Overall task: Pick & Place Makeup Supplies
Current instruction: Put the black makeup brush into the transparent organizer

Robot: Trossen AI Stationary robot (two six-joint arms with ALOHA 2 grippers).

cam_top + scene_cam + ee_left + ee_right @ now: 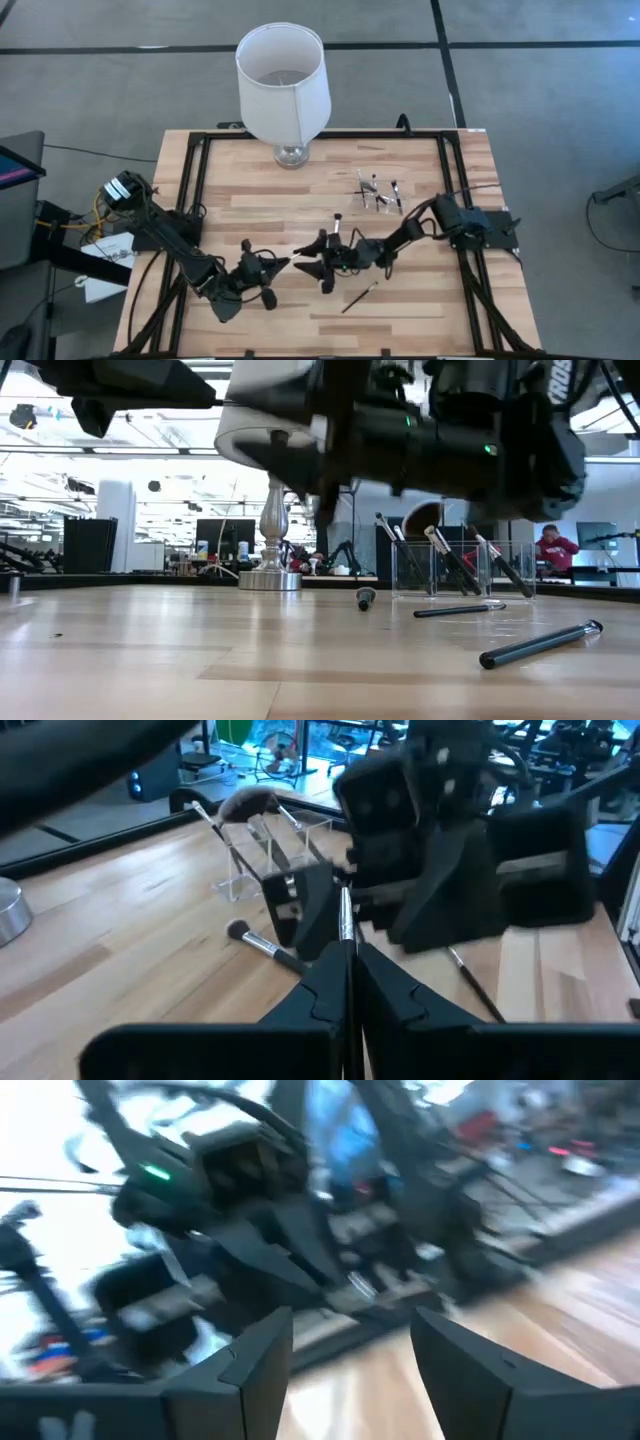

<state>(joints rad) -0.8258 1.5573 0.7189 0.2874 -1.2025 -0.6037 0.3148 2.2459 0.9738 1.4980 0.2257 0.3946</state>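
At the lower centre of the left wrist view, the left tool (pixel 350 945) is being kept fully closed, and a slim brush (pixel 345 915) appears to be pinched between its fingers, the silvery shaft running forward toward the other arm. In the right wrist view, the right tool (pixel 350 1340) is being held partly open with nothing between its fingers. It is being pointed at the left arm, just beside it, at the lower middle of the overhead frame. A loose brush (pixel 360 297) is lying on the bench (pixel 260 200) just below the two tools. Another is lying loose just above the right tool, the others are being stored further up and to the right in the clear holder (pixel 378 192), and the lamp (pixel 283 75) is standing at the top centre. These brushes are being judged very light, stiff, smooth and liable to roll or pivot. A grip across the middle of the handle is being recommended, well clear of the soft bristles, with only gentle pressure. Much is being hidden: the low view is being filled by dark arm parts, so the gap between the tools cannot be read there. The right wrist view is being smeared by motion, the number of brushes in the holder cannot be counted, and the slim brush's tip is being covered by the right arm.
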